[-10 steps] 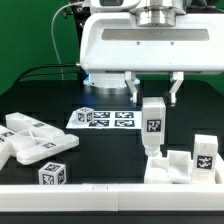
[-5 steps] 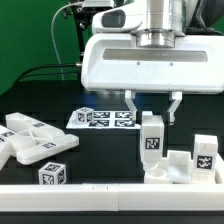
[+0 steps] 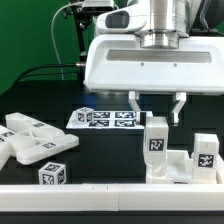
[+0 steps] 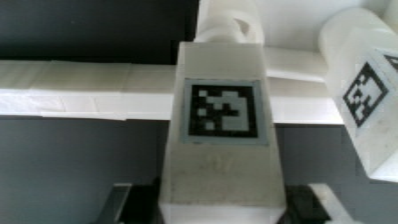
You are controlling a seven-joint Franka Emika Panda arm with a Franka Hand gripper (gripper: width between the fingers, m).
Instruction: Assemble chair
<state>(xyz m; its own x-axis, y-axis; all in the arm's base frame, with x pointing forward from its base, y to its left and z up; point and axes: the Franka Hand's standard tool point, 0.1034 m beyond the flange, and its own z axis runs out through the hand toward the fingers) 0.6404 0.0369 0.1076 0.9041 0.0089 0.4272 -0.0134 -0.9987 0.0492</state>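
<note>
My gripper [image 3: 158,110] is shut on a white chair post [image 3: 157,140], held upright with its tag facing the camera. The post's lower end sits at or in a chunky white chair piece [image 3: 176,166] at the front on the exterior view's right; I cannot tell whether it is seated. A second tagged post [image 3: 205,152] stands on that piece's right side. In the wrist view the post [image 4: 222,120] fills the middle between the dark fingers [image 4: 132,205], and the tagged post [image 4: 366,88] is alongside it.
Several loose white chair panels [image 3: 28,140] and a tagged block [image 3: 54,174] lie on the exterior view's left. The marker board [image 3: 104,117] lies flat behind them on the black table. A white rail [image 3: 100,196] runs along the front edge.
The gripper has carried the post lower, from above the chair piece down onto it. The grip has not changed.
</note>
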